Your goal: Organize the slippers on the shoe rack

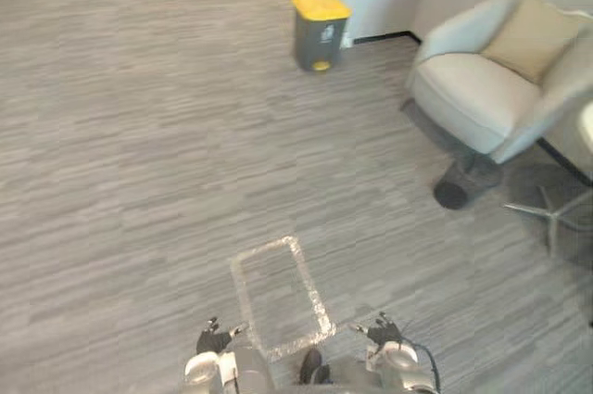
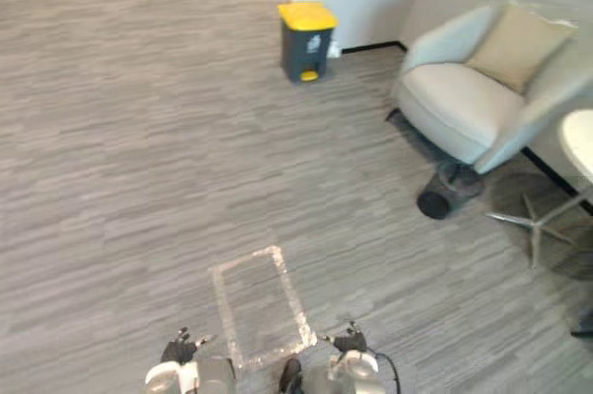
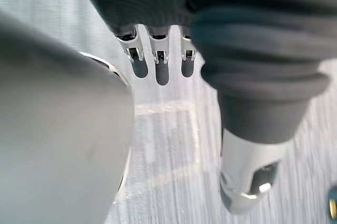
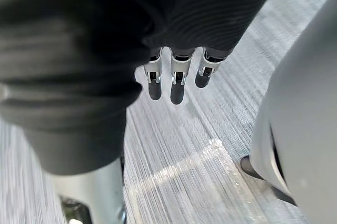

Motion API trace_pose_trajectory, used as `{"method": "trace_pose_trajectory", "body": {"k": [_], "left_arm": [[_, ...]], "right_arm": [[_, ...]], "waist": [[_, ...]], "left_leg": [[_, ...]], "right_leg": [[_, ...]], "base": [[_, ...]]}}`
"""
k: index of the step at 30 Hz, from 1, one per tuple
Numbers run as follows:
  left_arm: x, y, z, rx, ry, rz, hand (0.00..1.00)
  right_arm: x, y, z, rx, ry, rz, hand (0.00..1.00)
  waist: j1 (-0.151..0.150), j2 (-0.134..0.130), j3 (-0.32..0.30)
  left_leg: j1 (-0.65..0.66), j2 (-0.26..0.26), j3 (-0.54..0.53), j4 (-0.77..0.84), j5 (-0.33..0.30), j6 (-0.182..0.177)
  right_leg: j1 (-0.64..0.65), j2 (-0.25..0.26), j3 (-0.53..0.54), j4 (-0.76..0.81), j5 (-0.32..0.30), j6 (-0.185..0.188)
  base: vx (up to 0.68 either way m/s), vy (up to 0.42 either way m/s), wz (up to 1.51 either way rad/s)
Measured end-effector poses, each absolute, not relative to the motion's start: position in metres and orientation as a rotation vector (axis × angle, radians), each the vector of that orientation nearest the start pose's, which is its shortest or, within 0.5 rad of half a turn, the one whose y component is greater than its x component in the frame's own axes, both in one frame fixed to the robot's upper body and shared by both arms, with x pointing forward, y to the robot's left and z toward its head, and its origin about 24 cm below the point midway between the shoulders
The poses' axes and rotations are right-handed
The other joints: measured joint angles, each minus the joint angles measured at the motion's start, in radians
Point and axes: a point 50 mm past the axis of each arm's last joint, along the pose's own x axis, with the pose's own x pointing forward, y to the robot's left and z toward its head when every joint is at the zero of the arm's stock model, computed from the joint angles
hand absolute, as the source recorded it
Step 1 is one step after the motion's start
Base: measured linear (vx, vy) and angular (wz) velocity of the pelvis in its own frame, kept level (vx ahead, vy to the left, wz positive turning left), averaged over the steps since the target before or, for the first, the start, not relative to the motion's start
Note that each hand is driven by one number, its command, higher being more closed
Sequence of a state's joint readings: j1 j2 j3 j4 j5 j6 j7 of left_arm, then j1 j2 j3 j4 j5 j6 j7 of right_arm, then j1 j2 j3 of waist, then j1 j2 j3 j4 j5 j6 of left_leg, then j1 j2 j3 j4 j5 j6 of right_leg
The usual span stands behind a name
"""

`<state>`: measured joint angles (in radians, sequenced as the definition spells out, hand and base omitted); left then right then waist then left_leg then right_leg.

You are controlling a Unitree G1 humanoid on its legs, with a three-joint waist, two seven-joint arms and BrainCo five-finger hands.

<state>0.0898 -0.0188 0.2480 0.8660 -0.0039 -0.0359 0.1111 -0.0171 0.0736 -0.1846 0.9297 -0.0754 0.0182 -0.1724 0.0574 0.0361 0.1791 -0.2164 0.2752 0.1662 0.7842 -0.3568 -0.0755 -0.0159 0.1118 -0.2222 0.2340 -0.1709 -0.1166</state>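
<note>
Hanging low at the near edge of the head views, the left hand (image 1: pixel 215 336) and the right hand (image 1: pixel 384 331) flank a taped rectangle (image 1: pixel 312 285) on the grey floor (image 1: pixel 139 134). Each wrist view shows that hand's fingers (image 3: pixel 161 58) (image 4: pixel 178 79) straight and relaxed, pointing down at the floor and holding nothing, so no slipper is in either hand. Farther off stand a bin (image 1: pixel 320 32) with a yellow lid against the wall and a pale armchair (image 1: pixel 473 97) with a cushion (image 1: pixel 537 37). Judged from this, the task is at its very start: the slippers and the shoe rack are not yet reached, and finding, lifting and placing each slipper all lie ahead.
</note>
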Motion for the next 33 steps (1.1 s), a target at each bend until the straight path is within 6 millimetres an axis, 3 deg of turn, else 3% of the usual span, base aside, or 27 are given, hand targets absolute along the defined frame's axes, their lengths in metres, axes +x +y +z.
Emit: {"method": "trace_pose_trajectory", "body": {"k": [2, 4, 5, 7, 9, 13, 15, 17, 20, 21, 24, 26, 28, 29, 31, 33], "left_arm": [[0.126, 0.19, -0.143, -0.075, 0.917, 0.358, 0.0], [0.126, 0.192, -0.143, -0.07, 0.913, 0.362, 0.0], [0.121, 0.192, -0.146, -0.071, 0.93, 0.362, 0.0], [0.12, 0.193, -0.147, -0.063, 0.94, 0.36, 0.0], [0.119, 0.193, -0.148, -0.06, 0.949, 0.36, 0.0], [0.115, 0.191, -0.151, -0.03, 0.982, 0.319, 0.0], [0.114, 0.193, -0.151, -0.024, 0.987, 0.321, 0.0], [0.112, 0.198, -0.151, -0.016, 0.988, 0.333, 0.0], [0.115, 0.195, -0.151, -0.023, 0.985, 0.328, 0.0], [0.113, 0.2, -0.152, -0.004, 0.996, 0.323, 0.0], [0.116, 0.19, -0.153, -0.009, 1.006, 0.291, 0.0], [0.115, 0.19, -0.154, -0.009, 1.011, 0.291, 0.0], [0.118, 0.188, -0.153, -0.013, 0.999, 0.287, 0.0], [0.12, 0.189, -0.15, -0.028, 0.976, 0.306, 0.0], [0.119, 0.187, -0.149, -0.048, 0.959, 0.321, 0.0], [0.117, 0.186, -0.149, -0.051, 0.958, 0.324, 0.0]], "right_arm": [[0.153, -0.156, -0.142, 0.004, 0.943, -0.258, 0.0], [0.153, -0.156, -0.142, 0.005, 0.946, -0.261, 0.0], [0.15, -0.158, -0.144, 0.002, 0.959, -0.264, 0.0], [0.142, -0.16, -0.148, -0.002, 0.989, -0.265, 0.0], [0.139, -0.162, -0.149, 0.003, 0.996, -0.277, 0.0], [0.14, -0.163, -0.148, 0.017, 0.981, -0.288, 0.0], [0.139, -0.163, -0.148, 0.017, 0.983, -0.289, 0.0], [0.137, -0.162, -0.149, 0.017, 0.993, -0.282, 0.0], [0.139, -0.164, -0.148, 0.0, 0.988, -0.277, 0.0], [0.138, -0.163, -0.149, -0.012, 0.993, -0.268, 0.0], [0.138, -0.175, -0.149, -0.032, 0.994, -0.293, 0.0], [0.137, -0.179, -0.149, -0.018, 0.994, -0.326, 0.0], [0.134, -0.181, -0.149, -0.021, 0.995, -0.336, 0.0], [0.133, -0.182, -0.149, -0.025, 0.993, -0.336, 0.0], [0.133, -0.181, -0.149, -0.033, 0.995, -0.328, 0.0], [0.133, -0.179, -0.149, -0.017, 0.997, -0.333, 0.0]], "waist": [[0.002, -0.014, -0.003], [0.009, -0.03, -0.007], [0.009, -0.028, -0.015], [0.002, -0.036, -0.032], [0.012, -0.039, -0.032], [0.005, -0.036, -0.029], [-0.002, -0.045, -0.034], [0.001, -0.065, -0.035], [-0.002, -0.052, -0.033], [0.0, -0.065, -0.031], [-0.01, -0.038, -0.026], [-0.008, -0.024, -0.028], [-0.01, -0.015, -0.024], [-0.004, -0.001, -0.019], [0.005, 0.012, -0.018], [0.004, 0.018, -0.029]], "left_leg": [[-0.016, -0.085, -0.089, -0.234, 0.015, -0.006], [-0.017, -0.16, -0.152, -0.372, 0.128, -0.012], [0.03, -0.187, -0.147, -0.439, 0.222, 0.006], [0.049, -0.193, -0.077, -0.443, 0.206, 0.038], [0.091, -0.196, -0.002, -0.435, 0.174, 0.07], [0.23, -0.198, 0.118, -0.454, 0.139, 0.117], [0.269, -0.194, 0.151, -0.466, 0.102, 0.105], [0.277, -0.194, 0.179, -0.468, 0.08, 0.083], [0.284, -0.153, 0.226, -0.485, 0.076, 0.045], [0.286, -0.155, 0.236, -0.482, 0.071, 0.028], [0.293, -0.136, 0.113, -0.485, 0.075, 0.024], [0.283, -0.116, 0.092, -0.448, 0.073, 0.02], [0.234, -0.073, 0.064, -0.279, 0.063, 0.004], [0.165, -0.032, 0.025, -0.075, 0.081, 0.001], [0.09, 0.012, -0.012, 0.128, 0.113, 0.016], [0.039, 0.003, -0.012, 0.081, 0.048, 0.011]], "right_leg": [[0.023, -0.028, 0.074, -0.032, 0.006, 0.021], [0.038, -0.067, 0.14, -0.05, 0.004, 0.053], [0.056, -0.083, 0.185, -0.07, 0.005, 0.087], [0.06, -0.116, 0.194, -0.083, 0.016, 0.122], [0.045, -0.149, 0.148, -0.009, -0.002, 0.15], [-0.101, -0.23, 0.062, 0.404, -0.007, 0.176], [-0.136, -0.284, -0.027, 0.46, -0.006, 0.154], [-0.146, -0.316, -0.089, 0.404, 0.001, 0.147], [-0.133, -0.276, -0.186, 0.246, -0.022, 0.156], [-0.123, -0.264, -0.198, 0.12, 0.022, 0.117], [-0.086, -0.199, -0.19, 0.06, 0.035, 0.091], [-0.067, -0.174, -0.188, 0.031, 0.033, 0.087], [-0.016, -0.142, -0.182, -0.01, 0.03, 0.083], [0.023, -0.113, -0.171, -0.027, 0.016, 0.074], [0.06, -0.082, -0.14, -0.029, -0.009, 0.06], [0.072, -0.085, -0.082, -0.029, -0.016, 0.066]], "base": [[0.31, 0.245, -0.91], [0.27, 0.245, -0.97], [0.3, 0.261, -0.87], [0.3, 0.281, -0.77], [0.26, 0.243, -0.86], [0.11, 0.149, -0.87], [0.05, 0.04, -0.45], [0.04, -0.026, -0.47], [0.09, -0.105, -0.72], [0.13, -0.127, -0.58], [0.18, -0.166, -0.39], [0.15, -0.145, -0.19], [0.12, -0.095, -0.06], [0.13, -0.057, -0.24], [0.19, 0.016, -0.52], [0.23, 0.101, -0.78]]}}
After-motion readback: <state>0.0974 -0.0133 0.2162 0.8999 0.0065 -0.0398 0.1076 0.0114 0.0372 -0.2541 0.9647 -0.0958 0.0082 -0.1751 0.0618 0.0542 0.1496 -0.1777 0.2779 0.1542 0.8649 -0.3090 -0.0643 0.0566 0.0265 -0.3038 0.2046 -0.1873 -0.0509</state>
